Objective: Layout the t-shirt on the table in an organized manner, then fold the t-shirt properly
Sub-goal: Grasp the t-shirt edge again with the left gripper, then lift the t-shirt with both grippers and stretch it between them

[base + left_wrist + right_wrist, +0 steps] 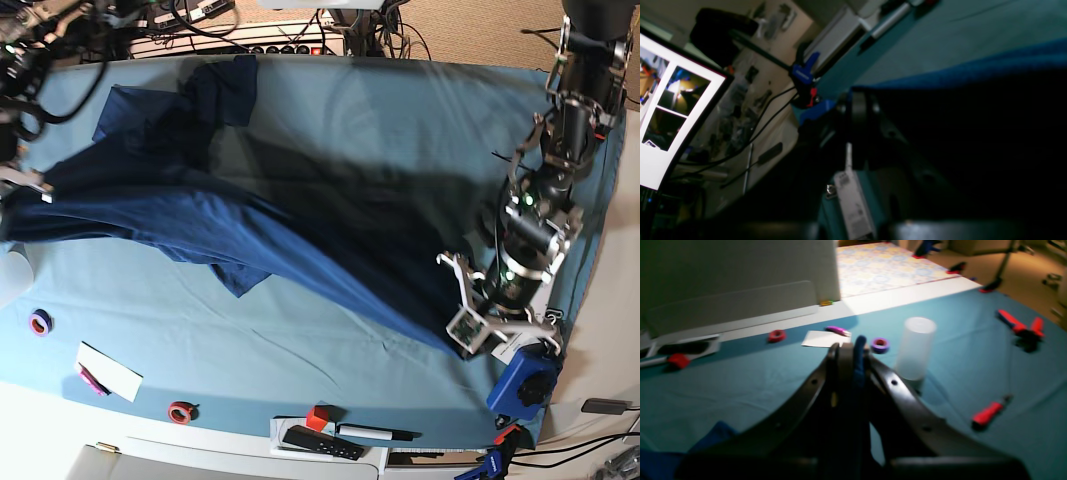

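Observation:
The dark navy t-shirt [250,225] hangs stretched across the teal table [330,110], lifted between both grippers, with one sleeve [215,90] lying toward the back left. In the base view my left gripper [460,328] stands at the front right, shut on the shirt's corner. The left wrist view is dark: blue fabric [973,71] drapes past the closed fingers [857,103]. My right gripper [855,348] is shut on a fold of the shirt [858,373], and it sits at the base view's far left edge.
A translucent cup [915,348], purple tape roll [880,345], red tape roll [776,335] and white paper [825,339] lie near the right gripper. Red-handled pliers [1020,328] and another red tool [988,413] lie on the cloth. A blue clamp [520,385] grips the front right edge.

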`<state>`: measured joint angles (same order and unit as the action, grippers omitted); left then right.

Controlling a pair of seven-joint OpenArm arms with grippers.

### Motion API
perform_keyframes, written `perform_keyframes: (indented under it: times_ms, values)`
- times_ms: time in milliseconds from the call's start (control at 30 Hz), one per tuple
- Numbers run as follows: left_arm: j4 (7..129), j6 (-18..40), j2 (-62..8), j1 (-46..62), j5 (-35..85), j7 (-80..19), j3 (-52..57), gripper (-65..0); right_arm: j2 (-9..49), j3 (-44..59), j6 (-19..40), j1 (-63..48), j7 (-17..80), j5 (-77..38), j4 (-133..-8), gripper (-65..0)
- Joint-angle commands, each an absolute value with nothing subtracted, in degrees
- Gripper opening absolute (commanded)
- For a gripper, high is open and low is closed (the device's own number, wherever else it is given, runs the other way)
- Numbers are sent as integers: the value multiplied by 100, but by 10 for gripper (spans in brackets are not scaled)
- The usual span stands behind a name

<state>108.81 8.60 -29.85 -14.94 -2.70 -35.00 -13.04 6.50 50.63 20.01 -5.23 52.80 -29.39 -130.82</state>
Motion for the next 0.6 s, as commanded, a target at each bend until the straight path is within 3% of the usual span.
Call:
perform_keyframes:
  times_ms: [0, 267, 567]
  values:
    - [10833, 764, -3035, -1730, -333, -3330, -1247, -650, 744, 4932, 1964, -473, 4965, -2842, -13152, -650]
    - [9380, 1337, -3035, -2423, 58, -3013, -1247, -650, 740, 4272, 1514, -438, 4683, -2008, -13152, -650]
    - [8499, 1503, -3037, -3642, 397, -3006, -1247, -650, 711, 4259, 1100, -60, 4611, -1616, -13150, -650]
